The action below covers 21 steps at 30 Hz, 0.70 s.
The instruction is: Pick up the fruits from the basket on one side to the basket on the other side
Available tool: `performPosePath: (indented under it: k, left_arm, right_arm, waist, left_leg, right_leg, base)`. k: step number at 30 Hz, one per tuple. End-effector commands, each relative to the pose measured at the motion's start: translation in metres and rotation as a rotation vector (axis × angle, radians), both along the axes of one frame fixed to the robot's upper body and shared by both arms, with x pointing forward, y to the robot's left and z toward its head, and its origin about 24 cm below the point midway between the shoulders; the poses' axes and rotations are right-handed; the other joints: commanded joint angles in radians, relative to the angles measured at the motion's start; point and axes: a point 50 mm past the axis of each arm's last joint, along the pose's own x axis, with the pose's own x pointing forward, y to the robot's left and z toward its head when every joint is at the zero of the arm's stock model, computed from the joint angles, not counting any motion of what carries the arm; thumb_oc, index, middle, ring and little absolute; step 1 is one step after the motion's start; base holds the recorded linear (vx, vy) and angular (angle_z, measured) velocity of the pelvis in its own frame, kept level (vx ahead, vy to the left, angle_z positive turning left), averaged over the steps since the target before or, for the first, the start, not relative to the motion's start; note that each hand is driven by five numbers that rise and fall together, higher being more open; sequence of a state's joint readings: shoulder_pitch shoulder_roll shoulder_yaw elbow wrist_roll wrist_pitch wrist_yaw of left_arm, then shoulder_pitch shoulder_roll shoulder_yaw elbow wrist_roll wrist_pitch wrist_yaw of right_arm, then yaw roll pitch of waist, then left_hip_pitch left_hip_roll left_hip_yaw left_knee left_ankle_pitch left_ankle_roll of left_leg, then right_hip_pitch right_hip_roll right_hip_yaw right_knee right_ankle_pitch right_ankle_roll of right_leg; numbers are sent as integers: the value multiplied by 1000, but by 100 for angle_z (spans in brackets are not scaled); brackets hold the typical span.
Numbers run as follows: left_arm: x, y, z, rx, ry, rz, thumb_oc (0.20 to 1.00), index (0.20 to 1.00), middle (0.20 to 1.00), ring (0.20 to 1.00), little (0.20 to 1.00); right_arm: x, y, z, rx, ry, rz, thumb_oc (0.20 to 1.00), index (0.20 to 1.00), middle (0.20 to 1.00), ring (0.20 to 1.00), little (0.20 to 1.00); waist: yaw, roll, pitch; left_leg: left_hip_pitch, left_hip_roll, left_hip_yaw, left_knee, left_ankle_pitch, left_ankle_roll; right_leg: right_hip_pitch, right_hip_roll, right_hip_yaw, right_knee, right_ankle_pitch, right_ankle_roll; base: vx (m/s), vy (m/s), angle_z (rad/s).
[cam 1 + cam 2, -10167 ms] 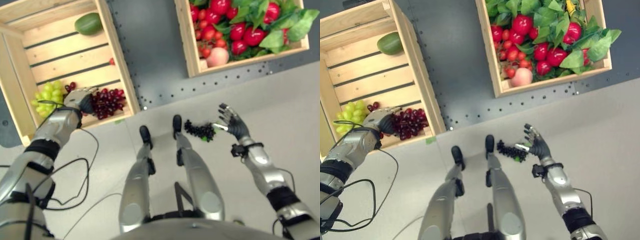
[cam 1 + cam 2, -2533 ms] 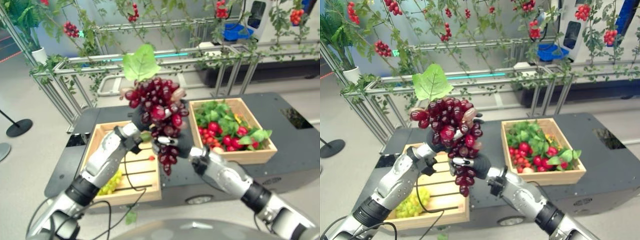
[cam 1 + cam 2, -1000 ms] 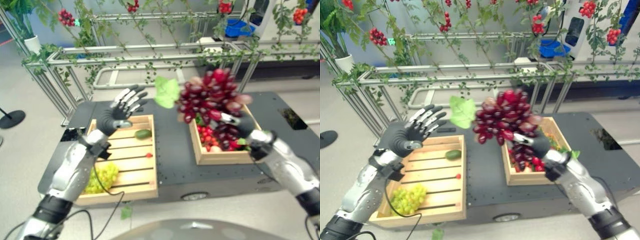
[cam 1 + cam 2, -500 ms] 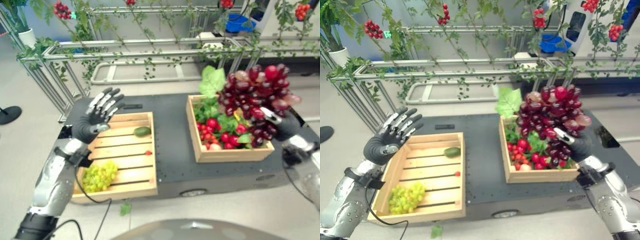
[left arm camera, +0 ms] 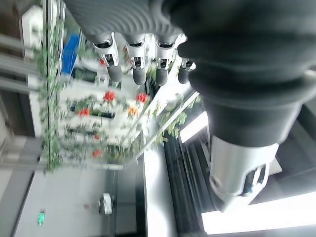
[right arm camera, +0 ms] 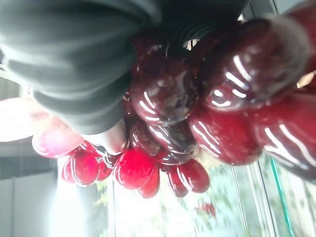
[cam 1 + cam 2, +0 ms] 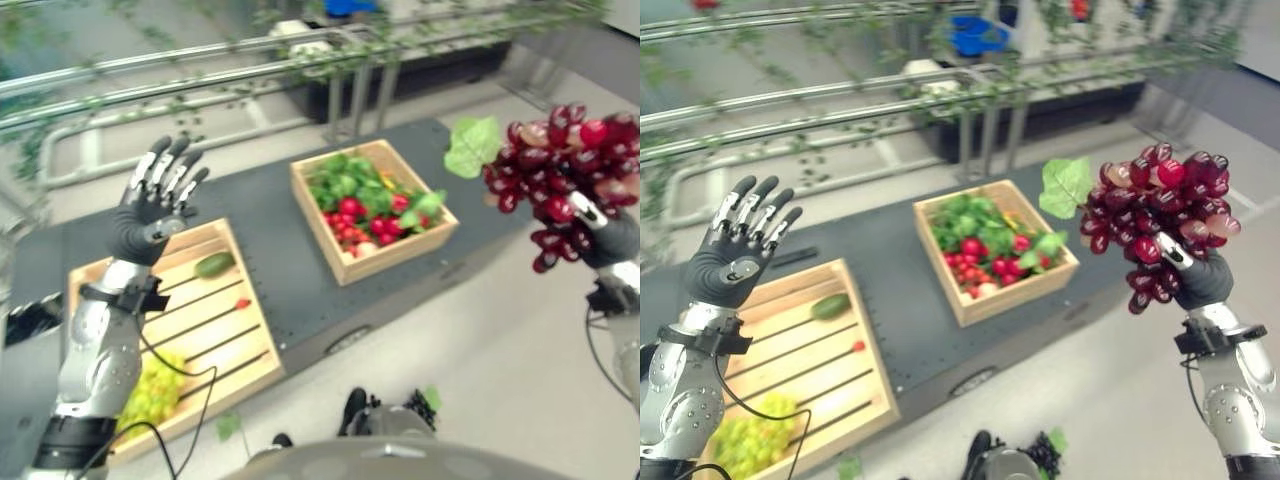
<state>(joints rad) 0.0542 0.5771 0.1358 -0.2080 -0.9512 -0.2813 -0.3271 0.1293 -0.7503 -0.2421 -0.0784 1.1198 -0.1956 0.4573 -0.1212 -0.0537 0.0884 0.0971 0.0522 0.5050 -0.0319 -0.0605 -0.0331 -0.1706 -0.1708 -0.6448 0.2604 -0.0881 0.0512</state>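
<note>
Dark red grapes [image 7: 1155,220], a large bunch with one green leaf [image 7: 1066,186] at its side, are held aloft in the right hand [image 7: 1202,279], whose fingers are curled round the lower part of the bunch. In the right wrist view the glossy berries [image 6: 197,118] are pressed right against the dark ribbed cover, so the grasp is seen to be tight. The bunch is carried well clear of the table [image 7: 890,310], out past the basket of tomatoes and greens [image 7: 993,247] that lies below and beside that hand.

The left hand [image 7: 735,262] is raised with palm showing and fingers [image 7: 760,205] spread straight; nothing is held or touched by it. In its own wrist view the dark fingertips [image 5: 139,74] are seen extended in a row against the background. Below this hand the slatted wooden basket [image 7: 805,360] is found, with a green fruit [image 7: 829,305] and a small red fruit [image 7: 858,346] on its slats and a bunch of green grapes [image 7: 755,437] at its near end. A small dark bunch [image 7: 1043,451] is seen on the floor between the hands, close in.
</note>
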Motion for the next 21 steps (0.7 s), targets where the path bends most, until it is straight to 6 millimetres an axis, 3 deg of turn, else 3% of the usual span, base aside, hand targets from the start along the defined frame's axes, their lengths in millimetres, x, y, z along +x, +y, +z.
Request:
performPosePath:
  k: [1, 5, 7, 10, 12, 13, 15, 17, 21]
  left_arm:
    - [7, -5, 25, 41, -150, 4, 1000, 1000, 1000, 1000, 1000]
    - [9, -7, 21, 11, -152, 16, 1000, 1000, 1000, 1000, 1000]
    - [9, -6, 19, -4, -147, 31, 1000, 1000, 1000, 1000, 1000]
    - [10, -4, 23, 1, -168, 67, 1000, 1000, 1000, 1000, 1000]
    - [10, -4, 24, -3, -176, 79, 1000, 1000, 1000, 1000, 1000]
    - [9, -2, 24, -2, -180, 109, 1000, 1000, 1000, 1000, 1000]
    - [8, 1, 24, -5, -179, 130, 1000, 1000, 1000, 1000, 1000]
    - [8, 1, 23, 15, -175, 139, 1000, 1000, 1000, 1000, 1000]
    - [8, 2, 24, 54, -185, 172, 1000, 1000, 1000, 1000, 1000]
  right_arm:
    - [0, -2, 38, -3, -222, -19, 200, 200, 200, 200, 200]
    - [1, 6, 42, 3, -251, 13, 200, 200, 200, 200, 200]
    - [2, 6, 40, 3, -242, 6, 200, 200, 200, 200, 200]
    - [3, 6, 40, 3, -246, -2, 200, 200, 200, 200, 200]
    - [4, 7, 40, 5, -251, -7, 200, 200, 200, 200, 200]
    - [6, 7, 41, 4, -256, -24, 200, 200, 200, 200, 200]
    - [6, 3, 39, 21, -257, -43, 200, 200, 200, 200, 200]
    - [10, 3, 37, 10, -249, -61, 200, 200, 200, 200, 200]
    - [21, 8, 35, -7, -236, -61, 200, 200, 200, 200, 200]
  waist:
    - [-7, 10, -38]
    - [-30, 7, -37]
    - [-32, 8, -38]
    - [-11, -4, -24]
    - [-1, -21, -18]
    - [28, -38, -5]
    - [48, -54, 4]
    - [79, -67, 8]
    - [133, -57, 12]
  left_leg:
    - [38, -40, -66, 109, -149, 35]
    - [41, 14, -1, 246, -148, -5]
    - [38, 34, 2, 306, -104, -39]
    - [-22, 60, -107, 475, 6, -99]
    - [-60, 48, -132, 497, 34, -89]
    - [-129, 31, -199, 500, 12, -67]
    - [-176, 43, -245, 476, -30, -38]
    - [-224, 5, -351, 413, -61, -16]
    - [-212, -62, -628, 254, -14, -36]
  right_leg:
    - [12, 39, 65, -48, 30, 32]
    - [62, 99, 127, -119, 5, 4]
    - [87, 141, 179, -155, -6, -12]
    - [128, 194, 256, -203, -15, -42]
    - [133, 188, 264, -223, 4, -53]
    - [157, 179, 302, -237, 8, -44]
    - [174, 163, 325, -234, 9, -30]
    - [187, 151, 372, -224, 9, -18]
    - [202, 164, 486, -198, 0, -8]
  base:
    - [118, -75, -65]
    - [161, -131, -64]
    - [172, -148, -83]
    - [145, -158, -78]
    - [15, -25, -63]
    - [94, 37, -60]
    - [143, 80, -74]
    - [154, 142, -48]
    - [134, 187, -81]
